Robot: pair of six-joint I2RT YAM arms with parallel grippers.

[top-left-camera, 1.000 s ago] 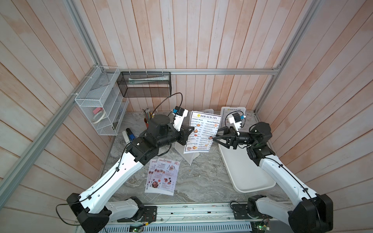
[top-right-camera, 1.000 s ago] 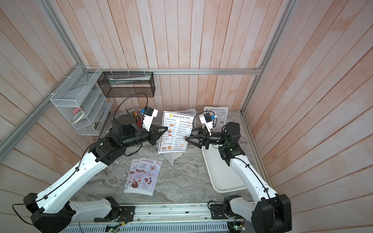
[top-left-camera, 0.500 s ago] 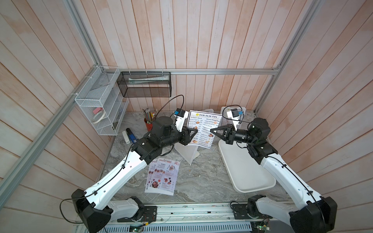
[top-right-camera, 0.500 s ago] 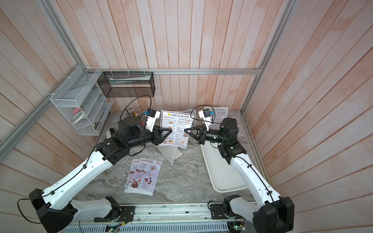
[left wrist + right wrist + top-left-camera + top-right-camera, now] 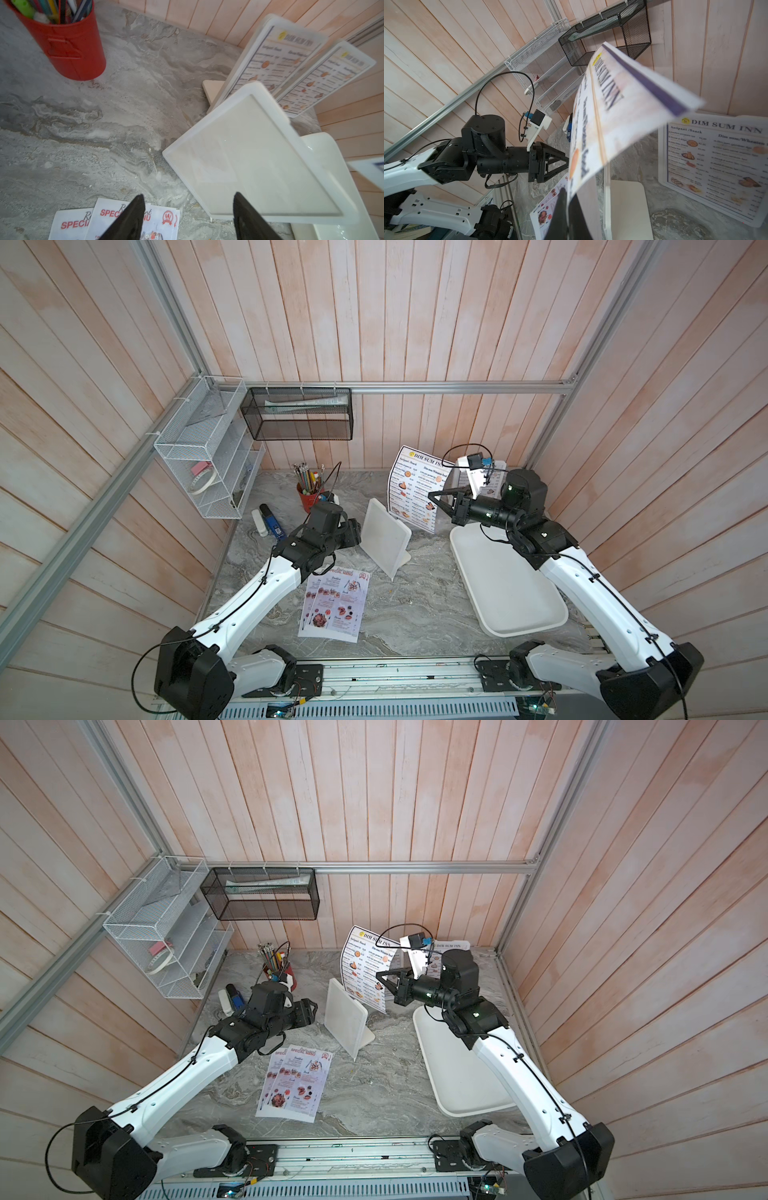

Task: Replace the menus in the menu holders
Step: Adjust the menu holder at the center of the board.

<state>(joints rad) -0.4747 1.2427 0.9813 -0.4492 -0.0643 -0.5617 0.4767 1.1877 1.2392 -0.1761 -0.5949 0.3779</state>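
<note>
The right tool point(image 5: 433, 498) is clenched on the edge of a Dim Sum Inn menu point(image 5: 409, 485), grasping the sheet upright and curling just behind the empty menu holder point(image 5: 384, 537). That holder stands tilted mid-bench. The left tool point(image 5: 187, 200) is released, jaws spread and holding nothing, just beside the holder's clear front. Two Special Menu sheets point(image 5: 336, 605) lie flat and overlapped on the bench point(image 5: 415, 614) near the left arm. Two filled menu holders point(image 5: 270, 56) stand by the back wall, and a white tray point(image 5: 511, 597) lies under the right arm.
</note>
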